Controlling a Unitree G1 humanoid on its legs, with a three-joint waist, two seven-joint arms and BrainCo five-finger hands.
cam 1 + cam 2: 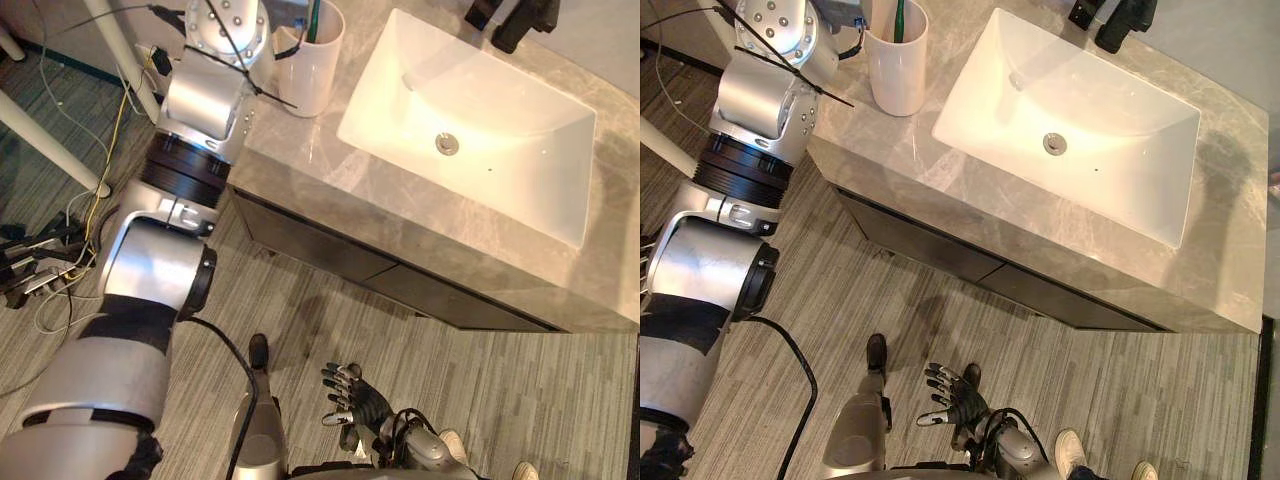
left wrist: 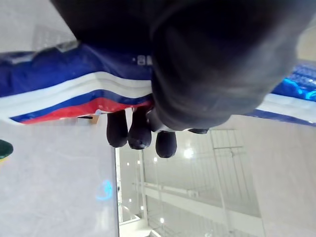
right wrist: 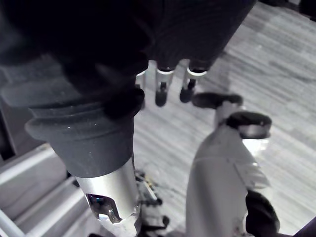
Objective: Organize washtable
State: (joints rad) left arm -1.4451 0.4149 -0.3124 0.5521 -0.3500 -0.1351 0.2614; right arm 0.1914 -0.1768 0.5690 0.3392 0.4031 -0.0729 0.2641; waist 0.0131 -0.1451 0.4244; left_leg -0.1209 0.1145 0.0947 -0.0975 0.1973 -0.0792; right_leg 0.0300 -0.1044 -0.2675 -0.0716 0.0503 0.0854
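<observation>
**Left hand at the tube, right hand idle**

Left eye view: the cup [image 1: 310, 65] with its toothbrush [image 1: 314, 20] stands on the desk [image 1: 330, 190] at the back left corner, beside the sink [image 1: 520, 170]. The right hand [image 1: 358, 398] hangs low over the floor, its fingers spread and empty.

Left wrist view: the left hand [image 2: 207, 74] has its fingers [image 2: 118, 133] side by side against a striped tube [image 2: 59, 94]. They probably grip it.

I cannot tell whether the step in hand is picking up the tube or putting it into the cup, so I cannot tell what the next move calls for either.
</observation>
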